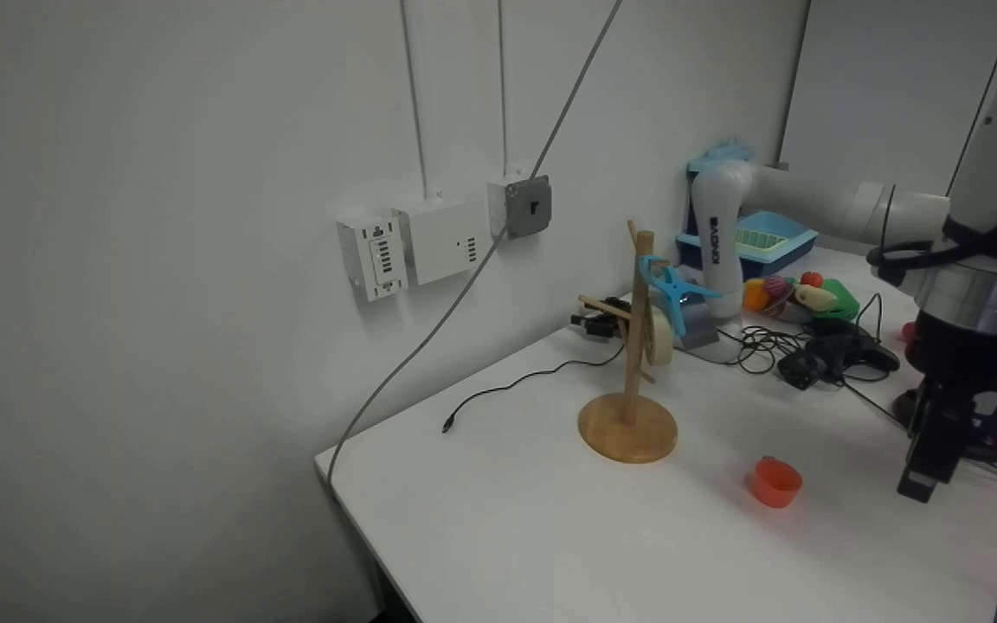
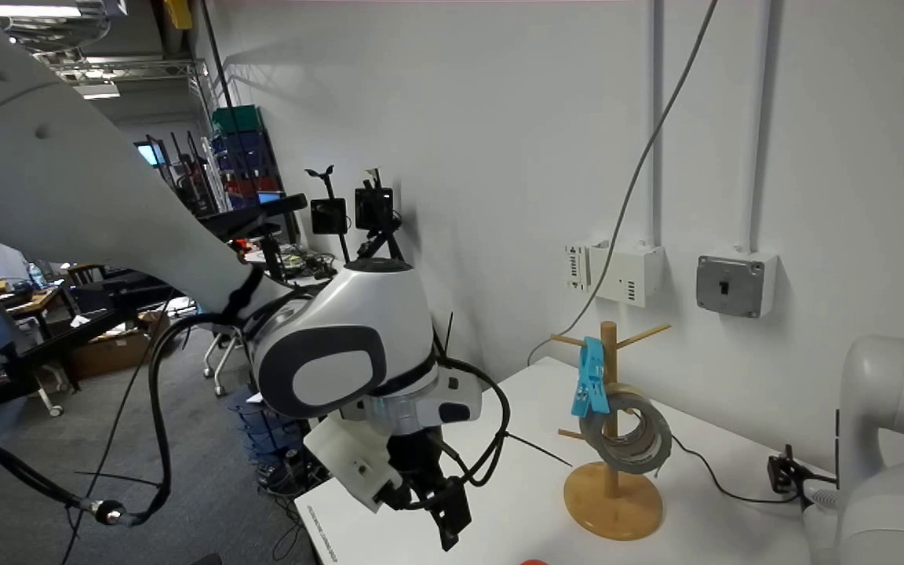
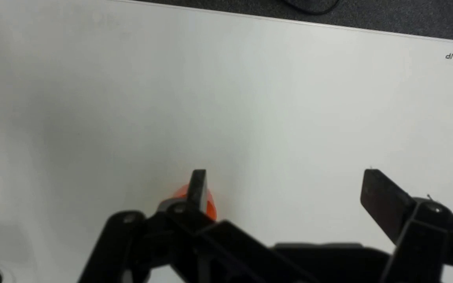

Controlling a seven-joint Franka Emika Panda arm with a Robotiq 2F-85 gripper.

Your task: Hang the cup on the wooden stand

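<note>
Behind one finger (image 3: 197,192) of your hand (image 3: 285,171) in the wrist view, the red-orange cup (image 3: 211,210) shows only as a fringe of colour. Your fingers stand wide apart, though in both exterior views that gap is hard to make out. You get the whole cup (image 1: 777,484) in an exterior view, on the desk (image 1: 533,519), apart from the wooden stand (image 1: 628,428); in an exterior view, the lower edge leaves you just a sliver of the cup (image 2: 533,562). There, a roll of tape (image 2: 628,457) hides part of the stand's post.
</note>
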